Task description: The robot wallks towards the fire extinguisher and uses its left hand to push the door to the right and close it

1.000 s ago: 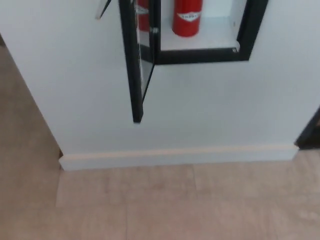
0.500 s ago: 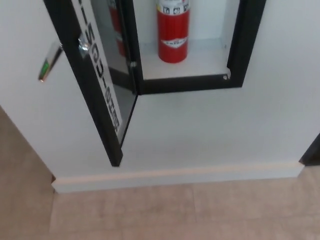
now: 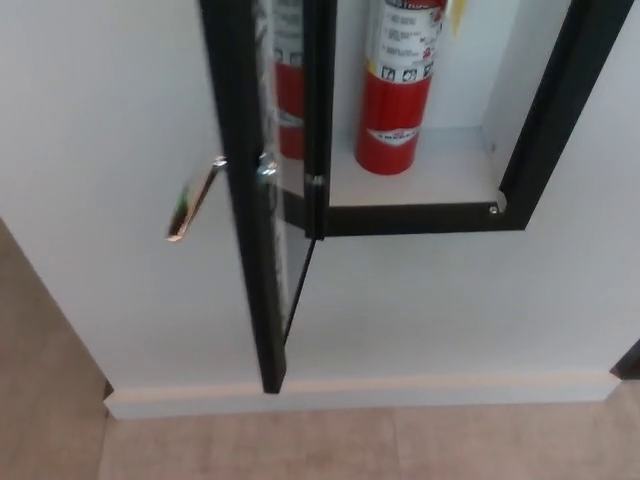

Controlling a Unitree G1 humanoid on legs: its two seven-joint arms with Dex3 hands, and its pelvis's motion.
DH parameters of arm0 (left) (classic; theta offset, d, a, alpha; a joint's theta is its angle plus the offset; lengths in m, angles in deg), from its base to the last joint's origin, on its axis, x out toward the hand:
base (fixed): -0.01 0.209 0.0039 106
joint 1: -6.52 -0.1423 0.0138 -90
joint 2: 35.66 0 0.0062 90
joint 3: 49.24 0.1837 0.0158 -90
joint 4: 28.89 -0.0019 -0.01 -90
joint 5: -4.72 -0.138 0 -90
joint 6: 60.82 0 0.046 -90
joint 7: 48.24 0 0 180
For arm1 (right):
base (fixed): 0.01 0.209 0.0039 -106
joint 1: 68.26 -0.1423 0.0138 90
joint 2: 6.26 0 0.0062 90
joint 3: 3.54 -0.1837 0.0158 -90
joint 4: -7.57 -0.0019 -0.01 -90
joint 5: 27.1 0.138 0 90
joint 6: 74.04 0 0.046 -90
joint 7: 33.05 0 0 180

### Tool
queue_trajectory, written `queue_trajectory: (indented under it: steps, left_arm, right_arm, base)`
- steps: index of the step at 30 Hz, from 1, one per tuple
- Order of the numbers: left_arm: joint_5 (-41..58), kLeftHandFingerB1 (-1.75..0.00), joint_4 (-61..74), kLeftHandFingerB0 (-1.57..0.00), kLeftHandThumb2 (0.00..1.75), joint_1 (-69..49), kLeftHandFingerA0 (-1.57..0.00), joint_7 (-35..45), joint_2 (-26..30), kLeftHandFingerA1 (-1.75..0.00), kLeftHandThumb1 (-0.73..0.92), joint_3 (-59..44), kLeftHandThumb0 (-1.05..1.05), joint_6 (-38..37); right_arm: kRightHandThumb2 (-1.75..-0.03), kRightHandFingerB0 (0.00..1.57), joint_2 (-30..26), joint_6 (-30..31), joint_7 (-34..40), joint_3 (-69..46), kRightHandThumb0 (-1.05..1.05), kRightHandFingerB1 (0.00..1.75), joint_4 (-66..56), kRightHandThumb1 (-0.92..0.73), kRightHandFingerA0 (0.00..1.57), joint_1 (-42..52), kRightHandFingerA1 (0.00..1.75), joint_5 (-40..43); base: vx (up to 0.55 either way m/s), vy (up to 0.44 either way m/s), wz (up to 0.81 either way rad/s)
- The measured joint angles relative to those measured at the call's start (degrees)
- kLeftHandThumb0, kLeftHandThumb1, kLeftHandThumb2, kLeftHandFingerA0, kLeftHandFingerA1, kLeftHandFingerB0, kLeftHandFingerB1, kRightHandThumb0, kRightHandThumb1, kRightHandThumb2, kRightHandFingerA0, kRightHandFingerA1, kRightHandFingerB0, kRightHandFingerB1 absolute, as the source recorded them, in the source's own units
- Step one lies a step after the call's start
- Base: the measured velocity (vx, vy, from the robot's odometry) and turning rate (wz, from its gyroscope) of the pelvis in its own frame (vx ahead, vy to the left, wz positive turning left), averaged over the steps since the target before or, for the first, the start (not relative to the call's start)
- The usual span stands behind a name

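Observation:
A red fire extinguisher stands upright in a recessed white wall cabinet with a black frame. The cabinet's black-framed glass door hangs open, swung out toward me and seen nearly edge-on, hinged at the niche's left side. A chrome lever handle sticks out from the door's left face. The glass reflects the extinguisher. Neither of my hands shows in the head view.
The white wall runs across the view down to a cream baseboard. Beige floor lies below it, and the wall's left corner drops away to more floor. A dark opening shows at the far right.
The camera has moved closer and tilted up: cabinet, door and extinguisher look larger and lower in the picture. The door now appears nearly edge-on, its lettered face still showing at a steep slant.

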Motion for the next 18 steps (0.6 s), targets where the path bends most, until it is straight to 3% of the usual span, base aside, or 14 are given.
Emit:
queue_trajectory:
  steps: [6,7,9,10,18]
  left_arm:
    - [0.0,-0.38,0.1,-0.47,0.56,0.1,-0.46,-0.1,-0.5,-0.56,0.49,0.2,-0.56,0.0]
    - [0.1,-0.39,0.1,-0.57,0.55,0.1,-0.51,-0.1,-0.5,-0.59,0.49,-0.1,-0.55,0.0]
    - [0.1,-0.39,0.1,-0.57,0.55,0.1,-0.51,-0.1,-0.5,-0.59,0.49,-0.1,-0.55,0.0]
    - [0.1,-0.43,0.1,-0.72,0.56,0.3,-0.53,-0.2,-0.5,-0.57,0.49,-0.3,-0.56,0.0]
    - [0.2,-0.44,0.2,-0.74,0.56,0.6,-0.56,0.1,-0.3,-0.54,0.50,-1.3,-0.50,-0.3]
  right_arm:
    - [-0.55,0.30,-0.4,0.0,0.2,-0.1,-0.59,0.33,0.5,-0.47,0.31,-0.3,0.44,0.0]
    - [-0.55,0.30,-0.4,0.0,0.2,-0.1,-0.59,0.33,0.5,-0.47,0.29,-0.3,0.44,0.0]
    - [-0.55,0.30,-0.4,0.0,0.2,-0.1,-0.59,0.33,0.5,-0.47,0.29,-0.2,0.44,0.0]
    - [-0.55,0.30,-0.4,0.0,0.2,-0.1,-0.58,0.34,0.3,-0.47,0.31,0.0,0.45,0.0]
    - [-0.54,0.31,-0.1,0.2,0.1,0.0,-0.56,0.32,-1.5,-0.47,0.33,0.6,0.43,0.0]
  base:
    - [0.09,-0.160,-0.09]
    - [0.10,-0.106,-0.05]
    - [0.00,0.000,0.00]
    - [0.07,0.023,-0.11]
    - [0.09,0.141,-0.07]
